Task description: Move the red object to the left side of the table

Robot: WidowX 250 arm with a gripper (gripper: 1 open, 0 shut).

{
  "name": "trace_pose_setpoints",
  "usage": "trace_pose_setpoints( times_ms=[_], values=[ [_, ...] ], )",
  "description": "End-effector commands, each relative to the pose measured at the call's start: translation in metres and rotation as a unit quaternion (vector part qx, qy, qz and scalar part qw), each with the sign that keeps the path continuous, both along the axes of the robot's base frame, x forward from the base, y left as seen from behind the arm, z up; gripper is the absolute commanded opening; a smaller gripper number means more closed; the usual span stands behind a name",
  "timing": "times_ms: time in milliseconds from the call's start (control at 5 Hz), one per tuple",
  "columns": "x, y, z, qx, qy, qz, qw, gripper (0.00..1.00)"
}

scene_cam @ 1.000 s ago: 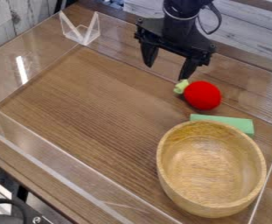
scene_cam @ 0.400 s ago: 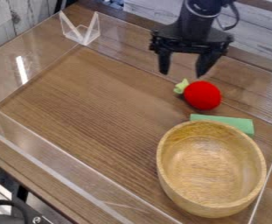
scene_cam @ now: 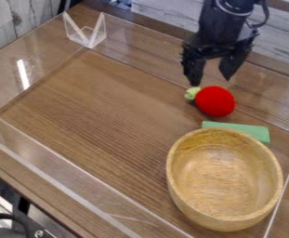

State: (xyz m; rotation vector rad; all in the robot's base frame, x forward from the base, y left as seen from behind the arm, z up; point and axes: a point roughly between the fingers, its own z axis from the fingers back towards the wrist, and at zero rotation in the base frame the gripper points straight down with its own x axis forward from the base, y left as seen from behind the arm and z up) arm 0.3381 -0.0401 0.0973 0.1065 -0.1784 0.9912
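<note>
End effector (scene_cam: 215, 71) hangs spread at upper right, just above the red object (scene_cam: 214, 99); tabletop (scene_cam: 110, 112) beneath.

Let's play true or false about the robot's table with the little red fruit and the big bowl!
1. The gripper is holding the red object. False: its jaws are open and it hangs just above the fruit, with nothing in them.
2. The red object sits inside the wooden bowl. False: it lies on the table, beyond the bowl.
3. A flat green piece lies between the red object and the bowl. True.
4. The wooden bowl is empty. True.
5. The red object is already on the left side of the table. False: it is on the right side in this view.
</note>
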Motion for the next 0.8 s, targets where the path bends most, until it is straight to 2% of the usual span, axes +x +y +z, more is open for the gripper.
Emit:
trace_pose_setpoints(
  times_ms=[0,200,400,600],
  values=[
    [0.018,0.004,0.01,-0.026,-0.029,0.075,0.9964,1.0],
    [0.023,0.009,-0.001,-0.042,-0.023,0.144,0.9884,1.0],
    [0.028,0.015,-0.01,-0.057,-0.017,0.196,0.9788,1.0],
    [0.031,0.013,-0.02,-0.062,-0.012,0.21,0.9757,1.0]
  ],
)
